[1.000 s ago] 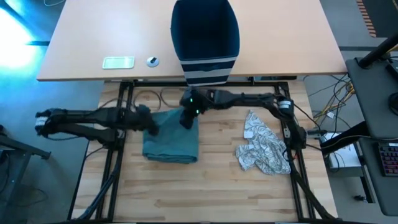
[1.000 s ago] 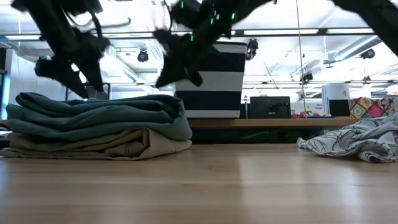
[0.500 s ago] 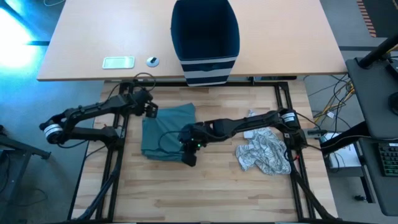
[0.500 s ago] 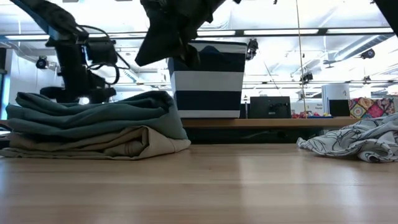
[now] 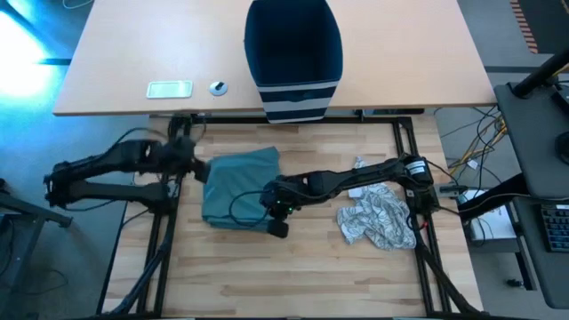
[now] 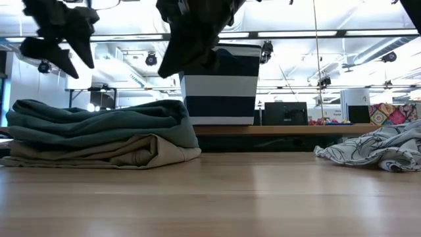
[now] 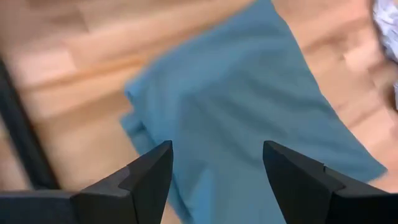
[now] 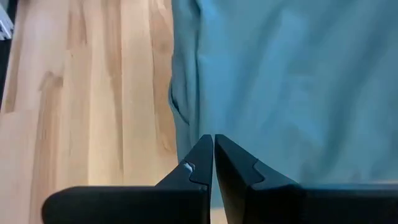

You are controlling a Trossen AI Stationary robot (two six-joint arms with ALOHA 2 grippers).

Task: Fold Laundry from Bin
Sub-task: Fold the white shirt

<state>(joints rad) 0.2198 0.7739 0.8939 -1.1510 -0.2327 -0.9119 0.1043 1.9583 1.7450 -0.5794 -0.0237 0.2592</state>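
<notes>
The teal garment (image 5: 240, 187) lies folded flat on the table (image 5: 293, 276), on top of a folded beige one (image 6: 131, 153) that shows only in the low view, so the pair makes a small stack. A patterned white-and-grey piece (image 5: 378, 213) sits crumpled well to the stack's right, unfolded. The bin (image 5: 293, 49) stands on the desk beyond the table, and nothing shows inside it from above.

The right gripper (image 5: 277, 227) hovers over the stack's near right corner, fingers pressed together and holding nothing. The left gripper (image 5: 197, 169) is just off the stack's far left edge, fingers spread and empty; in its wrist view the teal cloth lies under them, untouched.

The teal fold looks finished, and the step in hand seems to be adjusting its near edge. The next move likely calls for the arms to stay at the stack and go to the teal fold's near corners, one gripper at each.
</notes>
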